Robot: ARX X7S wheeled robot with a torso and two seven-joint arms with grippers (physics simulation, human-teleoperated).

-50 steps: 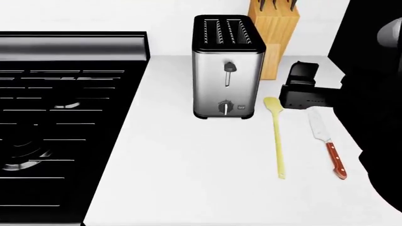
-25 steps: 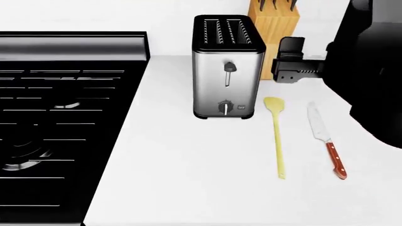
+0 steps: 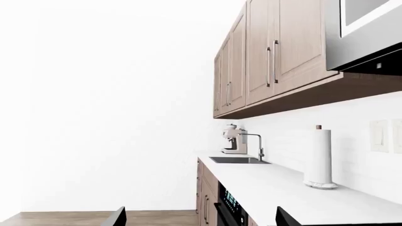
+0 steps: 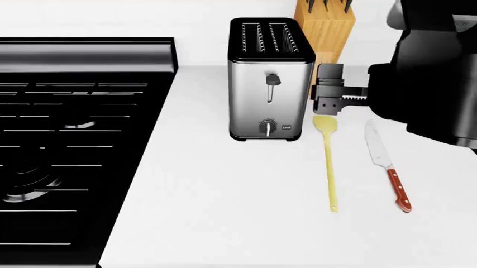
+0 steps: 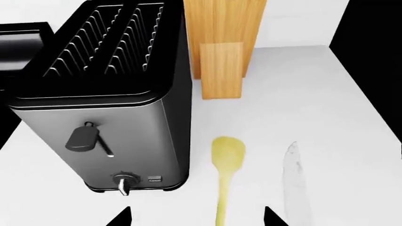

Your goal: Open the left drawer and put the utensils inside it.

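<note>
The pale-yellow spatula (image 4: 329,162) lies on the white counter (image 4: 223,212) to the right of the toaster, its head (image 5: 227,151) toward the wall. A knife (image 4: 387,166) with a silver blade (image 5: 294,181) and a reddish-brown handle lies a little farther right. My right gripper (image 4: 322,89) hovers open above the spatula's head, to the right of the toaster and in front of the knife block, and its fingertips (image 5: 119,217) straddle the spatula handle from above. My left gripper (image 3: 201,219) is open and empty in the left wrist view, facing along the kitchen. The left drawer is out of view.
A steel toaster (image 4: 268,78) stands mid-counter, with a wooden knife block (image 4: 325,39) behind it. A black stove (image 4: 75,151) fills the left. The left wrist view shows a distant sink (image 3: 237,160), a paper towel roll (image 3: 319,157) and upper cabinets (image 3: 276,52).
My right gripper has moved left and toward the wall, from beside the knife's tip to above the spatula's head by the toaster. The utensils have not moved.
</note>
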